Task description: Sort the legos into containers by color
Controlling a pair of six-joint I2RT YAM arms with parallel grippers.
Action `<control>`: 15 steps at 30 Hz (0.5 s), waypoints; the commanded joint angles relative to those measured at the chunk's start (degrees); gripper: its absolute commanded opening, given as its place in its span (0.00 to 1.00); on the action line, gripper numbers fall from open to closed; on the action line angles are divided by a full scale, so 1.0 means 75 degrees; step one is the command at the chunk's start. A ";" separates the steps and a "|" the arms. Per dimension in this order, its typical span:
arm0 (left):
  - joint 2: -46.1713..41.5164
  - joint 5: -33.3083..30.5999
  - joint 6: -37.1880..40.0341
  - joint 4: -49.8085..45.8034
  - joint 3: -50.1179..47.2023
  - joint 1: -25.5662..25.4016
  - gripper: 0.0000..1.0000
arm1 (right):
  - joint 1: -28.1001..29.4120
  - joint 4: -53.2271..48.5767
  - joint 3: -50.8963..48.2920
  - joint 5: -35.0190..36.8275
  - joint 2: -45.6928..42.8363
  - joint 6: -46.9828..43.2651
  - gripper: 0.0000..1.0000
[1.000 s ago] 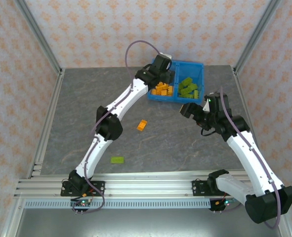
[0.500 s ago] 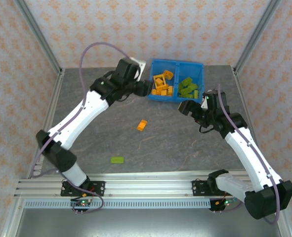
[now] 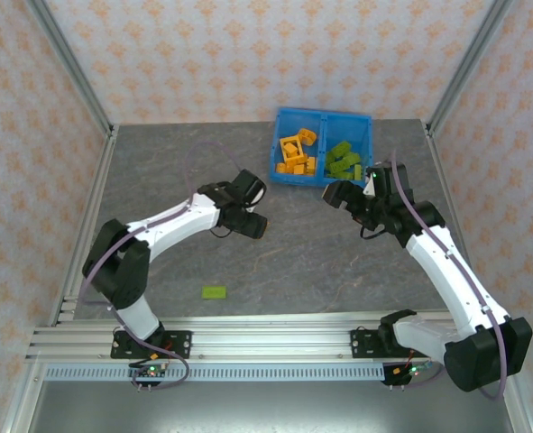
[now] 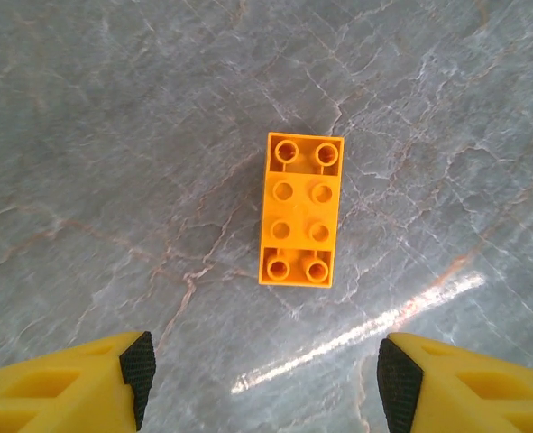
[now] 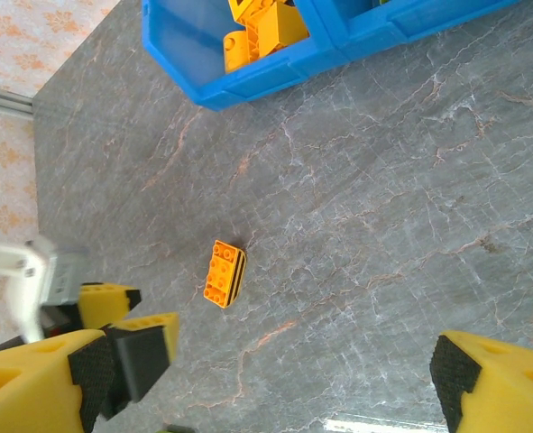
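Observation:
An orange lego (image 4: 302, 209) lies flat on the grey table, studs up, just ahead of my left gripper (image 4: 268, 379), which hangs open above it with nothing between its fingers. In the top view the left gripper (image 3: 251, 223) covers that brick at mid-table. A lime green lego (image 3: 215, 291) lies alone near the front. The blue bin (image 3: 323, 115) holds orange legos (image 3: 295, 153) in its left container and green legos (image 3: 345, 161) in its right. My right gripper (image 3: 335, 192) hovers open and empty just in front of the bin, its wrist view showing the same orange lego (image 5: 224, 273).
The bin's front wall (image 5: 248, 77) stands at the far side of the open table stretch between the two arms. Aluminium posts and patterned walls close in the table at the left, right and back. The mounting rail (image 3: 248, 338) runs along the near edge.
My left arm has swung back from the bin's left container to mid-table and now hangs over the loose orange lego. The right arm has shifted slightly toward the bin.

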 commanded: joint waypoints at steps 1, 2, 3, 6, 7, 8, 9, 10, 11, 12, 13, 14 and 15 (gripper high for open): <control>0.0537 -0.0248 -0.0096 0.0394 0.0374 -0.0158 0.69 | 0.0045 -0.0018 0.0026 0.0081 -0.0208 0.0057 0.93; 0.0747 -0.0226 -0.0082 0.0420 0.0479 -0.0193 0.69 | 0.0041 -0.0041 0.0020 0.0109 -0.0231 0.0056 0.92; 0.0926 -0.0203 -0.0075 0.0407 0.0595 -0.0216 0.69 | 0.0045 -0.0065 0.0010 0.0122 -0.0254 0.0050 0.93; 0.1405 -0.0267 -0.0050 0.0395 0.0875 -0.0287 0.69 | 0.0045 -0.0144 0.0009 0.0188 -0.0335 0.0024 0.93; 0.1584 -0.0289 -0.0063 0.0431 0.0917 -0.0293 0.69 | 0.0044 -0.0179 0.0010 0.0212 -0.0358 0.0012 0.93; 0.1715 -0.0311 -0.0078 0.0477 0.0931 -0.0293 0.68 | 0.0042 -0.0216 0.0008 0.0226 -0.0379 0.0003 0.93; 0.1775 -0.0367 -0.0118 0.0506 0.0931 -0.0293 0.66 | 0.0039 -0.0232 -0.0003 0.0251 -0.0394 0.0009 0.93; 0.1844 -0.0431 -0.0147 0.0494 0.0943 -0.0287 0.63 | 0.0045 -0.0231 -0.0015 0.0253 -0.0414 0.0019 0.93; 0.1896 -0.0469 -0.0167 0.0502 0.0932 -0.0293 0.59 | 0.0045 -0.0231 -0.0027 0.0248 -0.0432 0.0022 0.92; 0.1922 -0.0471 -0.0169 0.0512 0.0914 -0.0293 0.57 | 0.0044 -0.0230 -0.0027 0.0249 -0.0432 0.0025 0.93; 0.1928 -0.0460 -0.0202 0.0542 0.0877 -0.0293 0.54 | 0.0045 -0.0232 -0.0027 0.0259 -0.0430 0.0040 0.92; 0.1923 -0.0449 -0.0225 0.0565 0.0824 -0.0293 0.51 | 0.0045 -0.0215 -0.0027 0.0266 -0.0435 0.0046 0.93; 0.1906 -0.0436 -0.0233 0.0597 0.0783 -0.0293 0.49 | 0.0045 -0.0208 -0.0027 0.0263 -0.0432 0.0056 0.93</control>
